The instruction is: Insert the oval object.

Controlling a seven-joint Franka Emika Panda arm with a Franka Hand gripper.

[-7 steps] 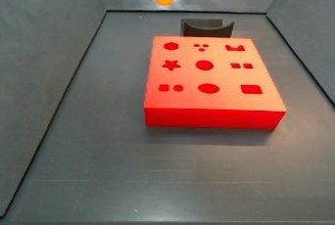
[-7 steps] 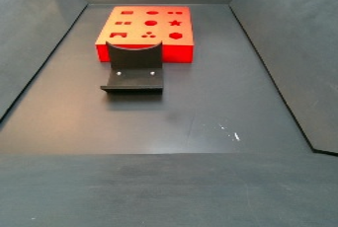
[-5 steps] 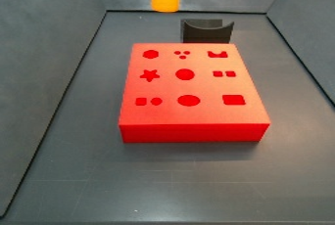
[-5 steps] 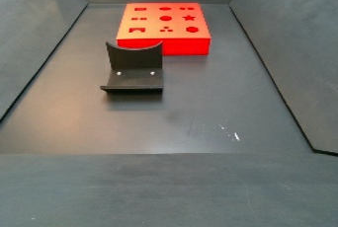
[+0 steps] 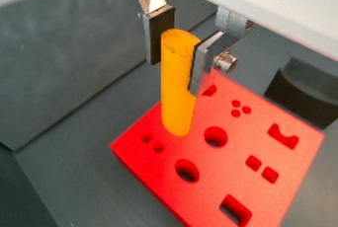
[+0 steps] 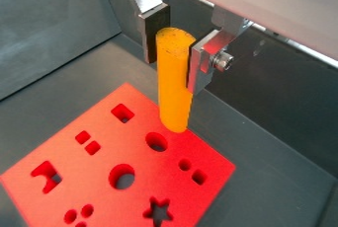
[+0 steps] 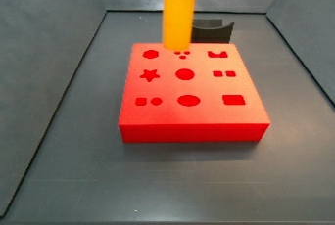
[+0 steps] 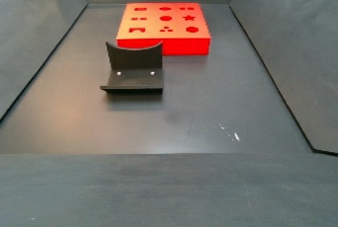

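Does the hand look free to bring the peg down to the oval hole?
Probably yes: the hand holds the oval object upright above the red block, with nothing between its tip and the holes.

The oval object (image 5: 179,81), a smooth orange-yellow peg, hangs upright in the gripper (image 5: 177,41), seemingly just above the red block (image 5: 224,157).

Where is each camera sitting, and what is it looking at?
Wrist view: on the arm, looking down past the gripper, shut on the long orange-yellow oval peg, over the red block with shaped holes.
Wrist view: also on the arm, same gripper, peg and block, different angle.
Side view: high at one end; shows peg, block, no fingers.
Side view: opposite end; dark L-shaped fixture before the block; no robot.
All four share the block.
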